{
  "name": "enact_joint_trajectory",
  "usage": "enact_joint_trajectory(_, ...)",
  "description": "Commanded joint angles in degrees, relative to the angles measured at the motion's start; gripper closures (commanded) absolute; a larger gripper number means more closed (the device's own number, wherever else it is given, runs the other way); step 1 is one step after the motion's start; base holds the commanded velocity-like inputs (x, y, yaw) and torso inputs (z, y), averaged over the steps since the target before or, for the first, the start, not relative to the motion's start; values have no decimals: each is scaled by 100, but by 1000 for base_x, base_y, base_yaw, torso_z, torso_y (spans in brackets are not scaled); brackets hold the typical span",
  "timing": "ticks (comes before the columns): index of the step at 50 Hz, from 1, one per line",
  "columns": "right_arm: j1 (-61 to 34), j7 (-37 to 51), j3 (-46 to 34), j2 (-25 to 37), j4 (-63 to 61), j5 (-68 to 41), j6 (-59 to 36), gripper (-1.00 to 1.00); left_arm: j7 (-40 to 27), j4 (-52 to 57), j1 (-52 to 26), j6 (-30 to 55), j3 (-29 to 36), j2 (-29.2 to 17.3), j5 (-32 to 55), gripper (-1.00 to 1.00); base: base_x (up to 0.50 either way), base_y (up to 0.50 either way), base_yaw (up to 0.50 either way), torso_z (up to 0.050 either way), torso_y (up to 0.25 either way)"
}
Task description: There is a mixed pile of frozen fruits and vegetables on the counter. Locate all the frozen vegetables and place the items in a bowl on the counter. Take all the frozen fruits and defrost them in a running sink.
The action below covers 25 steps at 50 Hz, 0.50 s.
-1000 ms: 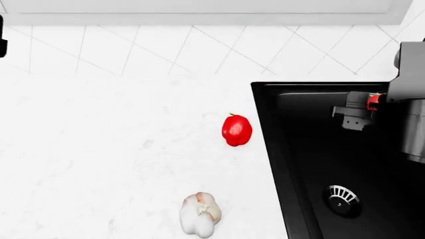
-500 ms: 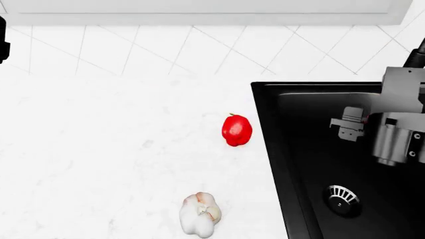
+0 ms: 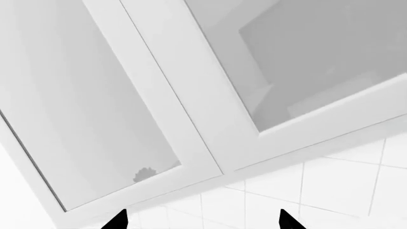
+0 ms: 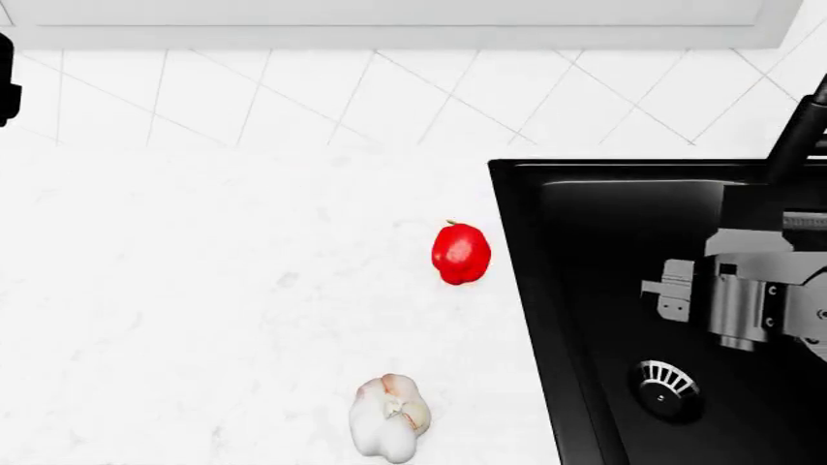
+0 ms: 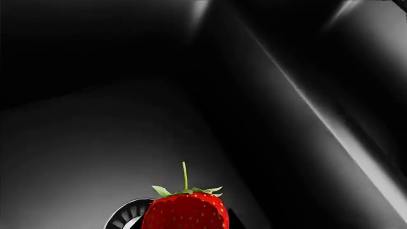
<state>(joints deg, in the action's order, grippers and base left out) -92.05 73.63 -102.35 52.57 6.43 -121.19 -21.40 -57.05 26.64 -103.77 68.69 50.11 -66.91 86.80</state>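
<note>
My right gripper [image 4: 669,291] hangs inside the black sink [image 4: 582,320], a little above its round silver drain [image 4: 667,388]. It is shut on a small red strawberry [image 5: 186,213] with a green leafy top; the strawberry is hidden in the head view. On the white counter [image 4: 194,291] a red bell pepper [image 4: 460,254] stands just left of the sink rim. A whitish garlic bulb [image 4: 387,417] lies nearer the front edge. My left gripper [image 3: 203,222] is open and empty, raised in front of white cabinet doors. The bowl is out of view.
A white tiled wall [image 4: 387,97] backs the counter. A black slanted faucet stem [image 4: 799,131] rises at the sink's far right, close to my right arm. A dark part of my left arm [image 4: 6,77] shows at the far left edge.
My right gripper has moved with the strawberry from the sink's back edge down into the basin, toward the drain. The pepper and the garlic have not moved.
</note>
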Motion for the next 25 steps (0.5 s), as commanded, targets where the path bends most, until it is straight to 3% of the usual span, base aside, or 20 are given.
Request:
enact_joint_trajectory(1,266,-250,-117,-110,290,-69,-198,100,-2,-6,-6,19,-7,1,5,-100,0,0,0,0,0)
enact_joint_trajectory(25,459,-466,-238,-194,368,-311,-576,100,18,-15,25,9,-15,-7,-29,-100,0,0,0,0,0)
